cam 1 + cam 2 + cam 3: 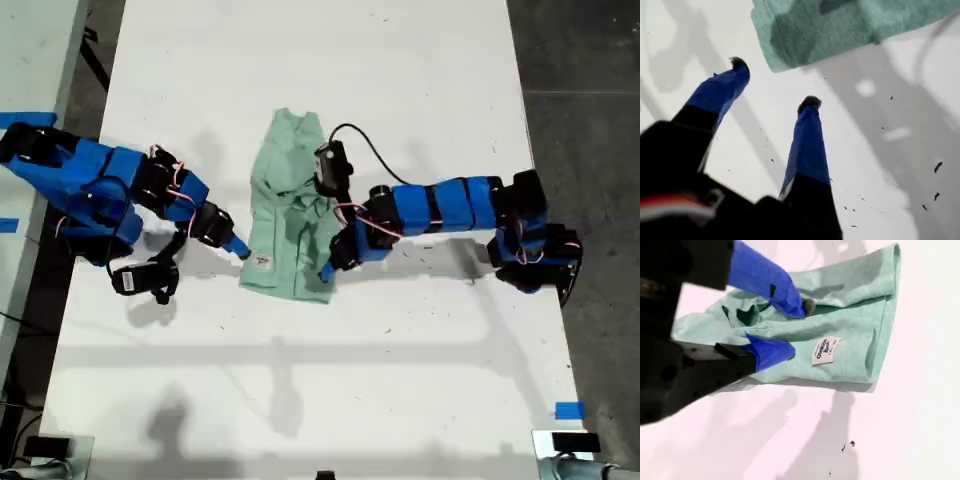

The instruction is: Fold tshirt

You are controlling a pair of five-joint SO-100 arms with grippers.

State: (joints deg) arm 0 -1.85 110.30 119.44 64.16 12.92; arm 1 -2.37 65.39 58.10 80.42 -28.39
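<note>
tshirt [289,205] lies partly folded mid-desk [400,80]; my first end effector [775,82] and my second end effector [797,330] both spread, empty; pinch edge layers together, drag slowly, avoid bunching

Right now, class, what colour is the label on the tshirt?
White with dark print; the label on the mint-green tshirt shows best in the second wrist view.

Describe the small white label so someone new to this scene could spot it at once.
Start at the white table and find the pale mint-green tshirt bunched at its middle between the two blue arms. The label sits on the tshirt near its corner at the exterior view's lower left, close to my second gripper. It is the only white, printed patch on the plain cloth.
</note>
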